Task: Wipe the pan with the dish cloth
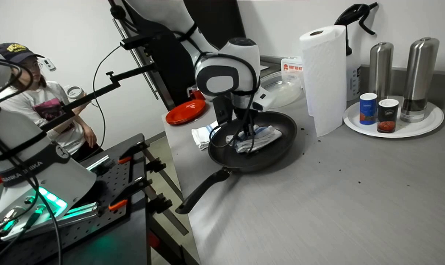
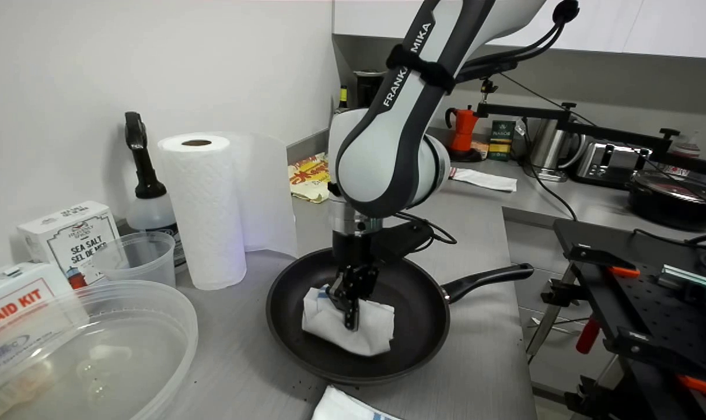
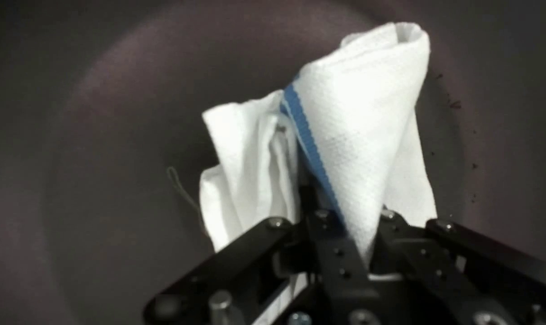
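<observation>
A black frying pan stands on the grey counter in both exterior views. A folded white dish cloth with a blue stripe lies inside the pan, bunched on its bottom; it also shows in an exterior view and the wrist view. My gripper points down into the pan and is shut on the cloth, with a fold between its fingers in the wrist view. In an exterior view the gripper is low over the pan bottom. The cloth hides the fingertips.
A second folded white cloth lies beside the pan, also seen in an exterior view. A paper towel roll, a plate with shakers, a clear plastic tub and red plates stand around. Dark crumbs dot the counter.
</observation>
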Controlling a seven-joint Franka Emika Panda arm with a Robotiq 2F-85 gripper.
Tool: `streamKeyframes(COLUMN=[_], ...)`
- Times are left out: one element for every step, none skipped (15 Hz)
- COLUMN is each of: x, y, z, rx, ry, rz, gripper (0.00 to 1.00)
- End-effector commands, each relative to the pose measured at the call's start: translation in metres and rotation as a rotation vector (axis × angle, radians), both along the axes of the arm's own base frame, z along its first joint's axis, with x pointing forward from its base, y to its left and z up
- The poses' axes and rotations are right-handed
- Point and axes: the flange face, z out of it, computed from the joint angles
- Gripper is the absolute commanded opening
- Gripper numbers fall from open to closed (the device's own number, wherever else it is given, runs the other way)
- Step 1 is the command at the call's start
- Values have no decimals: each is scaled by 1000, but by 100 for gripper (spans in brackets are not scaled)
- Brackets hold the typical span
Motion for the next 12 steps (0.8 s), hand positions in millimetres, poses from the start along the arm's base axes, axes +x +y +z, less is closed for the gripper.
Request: streamKeyframes(x=[-23,-25,-27,-28,-29,-29,-27,-26,-21,-16,-10,-5], y=[40,47,55,60,66,71,73,75,74,71,67,62], z=[-59,-60,-61,-62,-62,-62,-61,-61,-58,-55,-52,-50], rx=[49,56,66,71,78,84,97,100,111,117,120,120], ry=[109,124,137,147,156,164,182,191,197,200,200,198], rz=[10,21,32,40,49,60,69,72,75,74,67,59], gripper=[3,3,3,3,3,3,3,3,3,3,3,3])
